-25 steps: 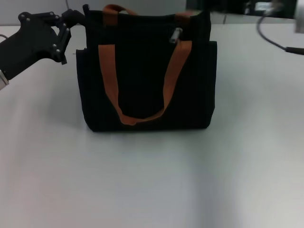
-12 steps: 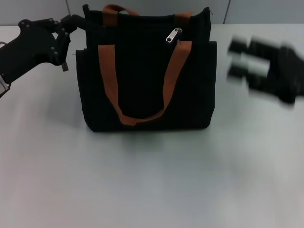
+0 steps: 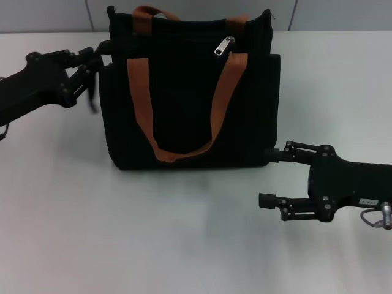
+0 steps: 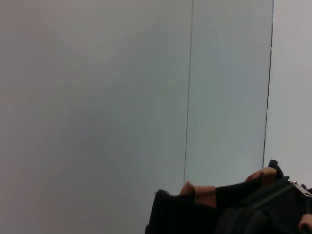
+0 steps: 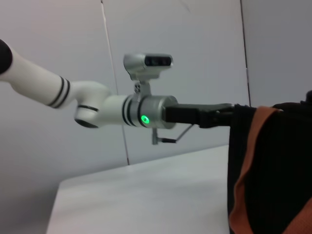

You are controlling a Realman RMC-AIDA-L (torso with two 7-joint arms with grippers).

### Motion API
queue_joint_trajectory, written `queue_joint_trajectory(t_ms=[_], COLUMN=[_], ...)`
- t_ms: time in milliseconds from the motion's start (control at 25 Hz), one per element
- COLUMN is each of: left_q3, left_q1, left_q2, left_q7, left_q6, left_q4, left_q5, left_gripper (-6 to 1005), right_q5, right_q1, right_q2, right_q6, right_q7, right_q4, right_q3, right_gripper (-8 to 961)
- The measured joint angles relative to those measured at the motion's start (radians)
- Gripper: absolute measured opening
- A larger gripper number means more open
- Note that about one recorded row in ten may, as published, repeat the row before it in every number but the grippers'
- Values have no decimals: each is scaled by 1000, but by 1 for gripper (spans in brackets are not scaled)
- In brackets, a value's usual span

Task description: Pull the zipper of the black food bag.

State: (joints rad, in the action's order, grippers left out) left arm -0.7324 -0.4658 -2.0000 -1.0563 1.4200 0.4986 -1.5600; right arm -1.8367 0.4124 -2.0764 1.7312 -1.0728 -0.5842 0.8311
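Observation:
The black food bag (image 3: pixel 184 110) stands upright mid-table, its orange-brown handles hanging down the front. The silver zipper (image 3: pixel 224 46) lies on the zip line near the top, right of centre. My left gripper (image 3: pixel 98 72) is closed on the bag's edge at the upper left corner. My right gripper (image 3: pixel 271 176) is open and empty, low over the table by the bag's lower right corner, not touching it. The left wrist view shows the bag's top (image 4: pixel 229 209) and the zipper (image 4: pixel 295 183). The right wrist view shows the bag's side (image 5: pixel 278 165) and the left gripper (image 5: pixel 217 116) meeting it.
The white table (image 3: pixel 184 245) spreads around the bag, open in front. A grey panelled wall (image 3: pixel 343 12) runs behind. A cable (image 3: pixel 373 219) hangs at my right wrist. The white left arm (image 5: pixel 97 109) with its camera reaches in from the left.
My right arm swept in from the far right and dropped to table level beside the bag's lower right corner. My left gripper moved down and closer to the bag's left edge.

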Motion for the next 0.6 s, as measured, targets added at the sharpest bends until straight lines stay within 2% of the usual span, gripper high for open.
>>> queue_joint_trajectory(t_ms=[160, 200, 240, 280, 440, 520, 600], left_q3=[0, 0, 5, 7, 13, 8, 4], left_q1=[33, 33, 53, 58, 80, 89, 95], left_q2=[20, 20, 39, 45, 83, 87, 78], left_q7=[-119, -119, -173, -188, -233, -229, -203], left_q6=[51, 51, 91, 108, 255, 324, 383], left_q4=[51, 51, 73, 76, 74, 72, 71], left_q5=[-10, -10, -11, -11, -12, -24, -60], left_gripper=[88, 155, 223, 290, 449, 529, 596], right_q5=[-1, -1, -1, -1, -1, -2, -2], right_q1=[6, 7, 9, 10, 15, 20, 23], right_q2=[-1, -1, -1, -1, -1, -1, -2], right_q6=[-43, -54, -63, -68, -73, -73, -71], right_q7=[35, 39, 42, 51, 79, 103, 127], right_q4=[22, 25, 28, 33, 42, 55, 72], right_q3=[1, 2, 2, 2, 3, 4, 4], right_gripper=[820, 820, 820, 820, 820, 820, 820])
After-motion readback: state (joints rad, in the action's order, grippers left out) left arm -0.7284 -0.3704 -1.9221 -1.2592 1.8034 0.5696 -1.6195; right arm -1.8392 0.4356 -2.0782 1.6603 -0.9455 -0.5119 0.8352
